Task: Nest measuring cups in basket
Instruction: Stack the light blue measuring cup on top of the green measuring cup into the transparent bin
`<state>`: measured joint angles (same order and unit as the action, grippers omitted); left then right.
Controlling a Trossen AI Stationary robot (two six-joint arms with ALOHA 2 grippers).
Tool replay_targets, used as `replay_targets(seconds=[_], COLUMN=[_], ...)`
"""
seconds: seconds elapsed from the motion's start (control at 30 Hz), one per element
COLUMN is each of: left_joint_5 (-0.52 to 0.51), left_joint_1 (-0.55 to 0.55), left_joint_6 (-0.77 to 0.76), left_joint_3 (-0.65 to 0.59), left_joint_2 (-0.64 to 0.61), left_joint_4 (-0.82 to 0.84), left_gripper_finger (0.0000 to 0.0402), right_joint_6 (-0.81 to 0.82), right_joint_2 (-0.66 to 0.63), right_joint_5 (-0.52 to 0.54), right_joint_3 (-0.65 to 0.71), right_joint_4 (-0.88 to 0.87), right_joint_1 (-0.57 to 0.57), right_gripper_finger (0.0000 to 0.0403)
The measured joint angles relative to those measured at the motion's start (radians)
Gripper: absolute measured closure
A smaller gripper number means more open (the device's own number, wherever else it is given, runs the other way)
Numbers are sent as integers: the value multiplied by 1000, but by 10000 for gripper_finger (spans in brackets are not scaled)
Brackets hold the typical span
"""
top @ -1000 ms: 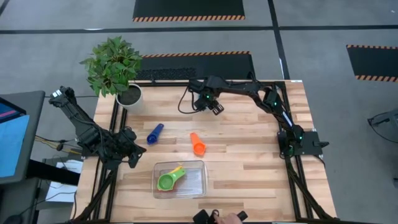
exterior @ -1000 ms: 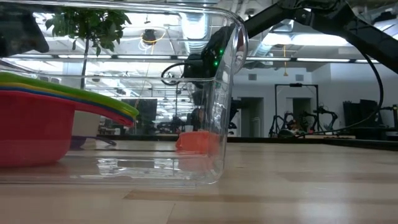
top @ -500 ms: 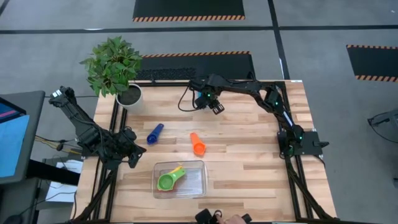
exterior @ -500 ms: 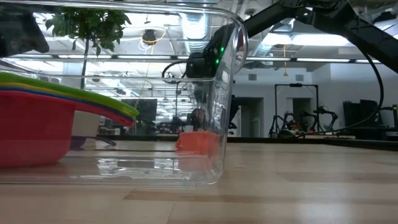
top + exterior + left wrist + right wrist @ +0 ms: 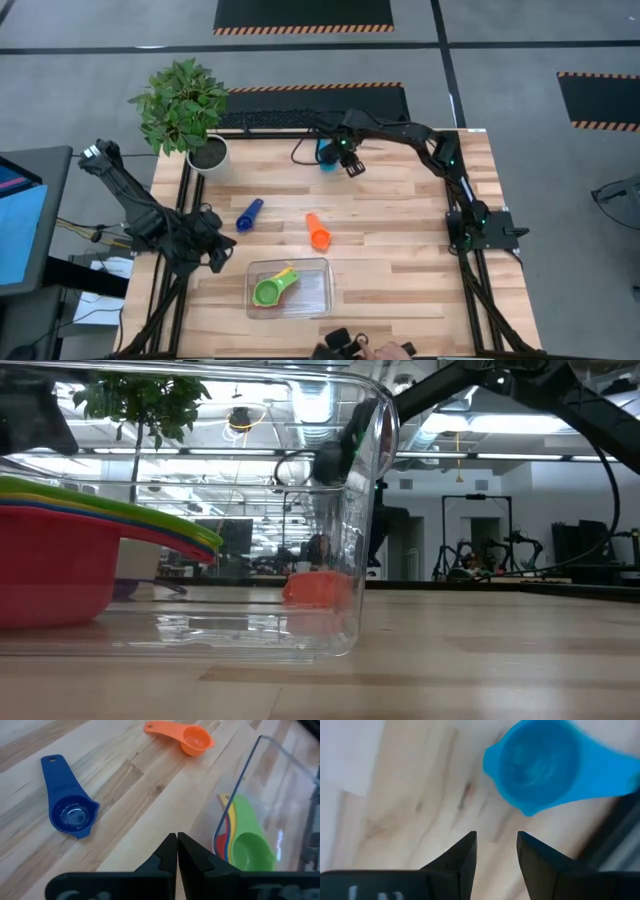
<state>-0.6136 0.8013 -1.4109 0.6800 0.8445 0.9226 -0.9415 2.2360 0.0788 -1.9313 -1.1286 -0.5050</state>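
Light wood-plank table [image 5: 400, 250] on a dark frame, grey floor around it with black hazard-striped mats beyond the far edge; the low view looks across into a big lit hall with equipment racks. Left to right: dark stand with a blue panel [image 5: 20, 225] off the left edge; left gripper [image 5: 213, 258] held well above the table at the left edge, fingers pressed together, holding nothing. Potted plant [image 5: 185, 110] in a white pot at the far left corner. Dark blue cup [image 5: 248, 215] lies on bare wood left of centre, well apart from the rest. Clear basket [image 5: 318, 290] sits near the near edge, centre-left, with green cup [image 5: 270, 291] on top of a nested stack; yellow and red rims show under it in the left wrist view. Orange cup [image 5: 317, 233] lies mid-table, just beyond the basket, not touching it. Right gripper [image 5: 350, 166] is over the far edge near the middle, fingers spread, nothing between them; a light blue cup [image 5: 545, 765] lies on the wood just ahead of the tips, untouched. Dark keyboard-like strip [image 5: 265, 120] runs behind the far edge. Right half of the table is bare wood, open room; right arm base [image 5: 480, 228] at the right edge.
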Motion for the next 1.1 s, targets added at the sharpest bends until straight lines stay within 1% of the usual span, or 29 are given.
replay_targets(seconds=[0.07, 0.2, 0.33, 0.43, 0.6, 0.67, 0.73, 0.83, 0.9, 0.97, 1.0, 1.03, 1.1], left_joint_5=[0, -1, -17, -53, -112, -132, -143, -157, -160, -160, -161, -161, -160], left_joint_1=[0, 0, 0, 0, -1, -10, -23, -40, -52, -61, -64, -65, -64], left_joint_6=[0, -18, -68, -94, -104, -104, -105, -99, -85, -77, -76, -76, -75], left_joint_3=[0, 0, 0, 0, 0, 0, 0, 0, 0, 0, 0, 0, 0], left_joint_2=[22, 58, 75, 74, 74, 74, 74, 74, 74, 74, 74, 74, 74], left_joint_4=[0, -1, -1, -1, 1, 1, 2, 2, 2, 2, 2, 2, 2], left_gripper_finger=[401, 401, 401, 401, 401, 402, 401, 401, 401, 402, 401, 401, 401], right_joint_6=[25, 50, 88, 95, 80, 85, 130, 245, 374, 487, 519, 535, 539], right_joint_2=[0, 0, -24, -92, -269, -338, -394, -455, -479, -493, -500, -506, -516], right_joint_5=[-48, -85, -195, -249, -328, -364, -415, -444, -444, -440, -434, -433, -438], right_joint_3=[16, 44, 58, 79, 171, 238, 330, 491, 602, 688, 717, 734, 739], right_joint_4=[-35, -111, -144, -139, -78, 25, 179, 498, 763, 964, 1029, 1049, 1029], right_joint_1=[-22, -79, -153, -195, -259, -273, -280, -286, -300, -312, -315, -318, -316], right_gripper_finger=[249, 274, 300, 316, 330, 331, 331, 332, 332, 332, 332, 332, 332])
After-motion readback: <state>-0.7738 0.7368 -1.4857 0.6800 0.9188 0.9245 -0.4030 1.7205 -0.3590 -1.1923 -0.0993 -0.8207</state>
